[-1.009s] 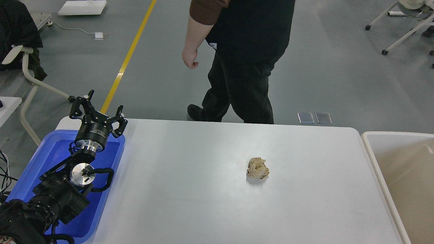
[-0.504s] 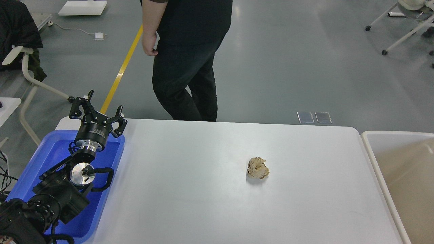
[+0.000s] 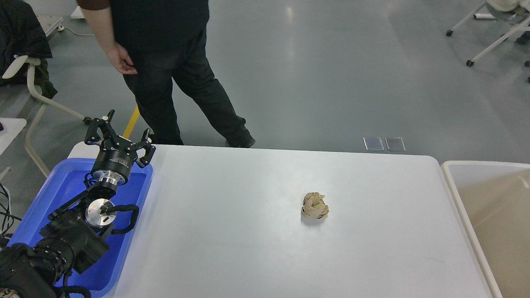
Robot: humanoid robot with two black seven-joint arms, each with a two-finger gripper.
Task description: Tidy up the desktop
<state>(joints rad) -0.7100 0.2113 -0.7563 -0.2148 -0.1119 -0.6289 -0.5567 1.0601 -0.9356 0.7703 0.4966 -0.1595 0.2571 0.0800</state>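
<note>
The white desktop [image 3: 232, 231] fills the middle of the head view. A crumpled tan paper ball [image 3: 314, 205] lies on it, right of centre. My left gripper [image 3: 120, 134] is open and empty, raised above the far end of the blue tray [image 3: 62, 186] at the left, far from the paper ball. My right gripper is out of view.
A cream-white bin [image 3: 488, 207] stands at the desktop's right edge. A person in dark clothes [image 3: 165, 70] walks on the floor just beyond the far edge, near my left gripper. A chair [image 3: 29, 82] stands at the far left.
The person has walked from behind the table's middle to the left, now near my left gripper. My arm and the paper ball have not moved.
</note>
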